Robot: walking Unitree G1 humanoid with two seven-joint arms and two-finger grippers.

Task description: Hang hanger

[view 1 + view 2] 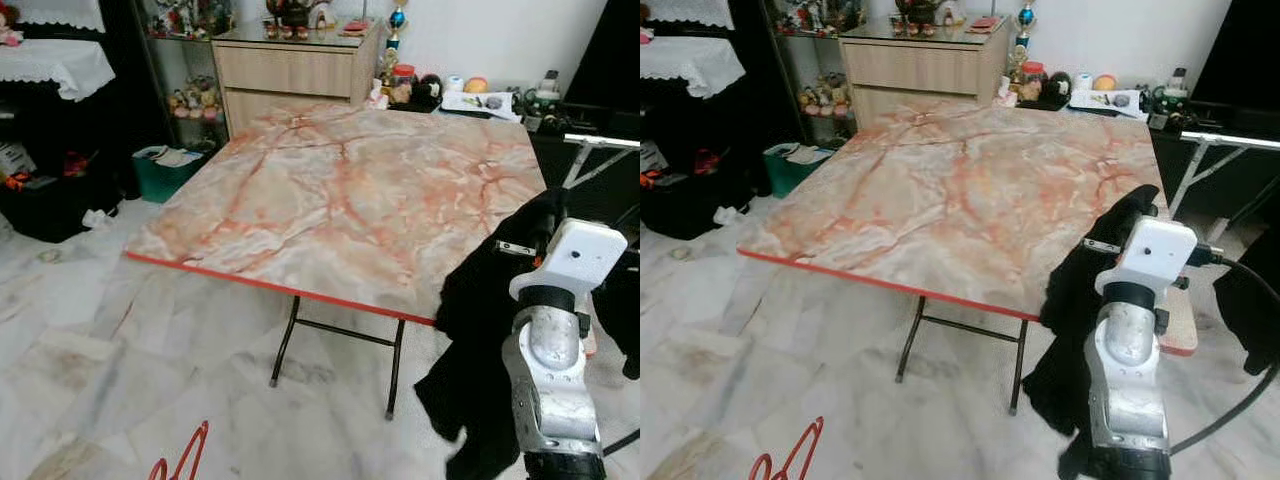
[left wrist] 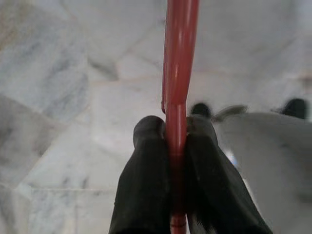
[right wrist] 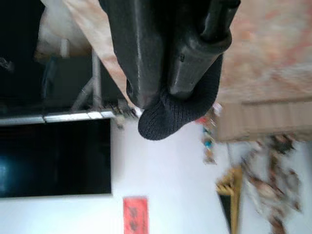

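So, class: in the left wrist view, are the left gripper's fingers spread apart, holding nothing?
No: the left gripper is clamped on the red hanger.

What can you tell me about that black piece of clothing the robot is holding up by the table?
The black garment looks like soft knitted fabric, its ribbed weave clear in the right wrist view. The right gripper pinches a fold of it, fingers shut, lifting it near the marble-patterned table. The rest hangs down limp and crumpled beside the table's right edge, its lower end dangling above the pale floor. Its exact shape cannot be told.
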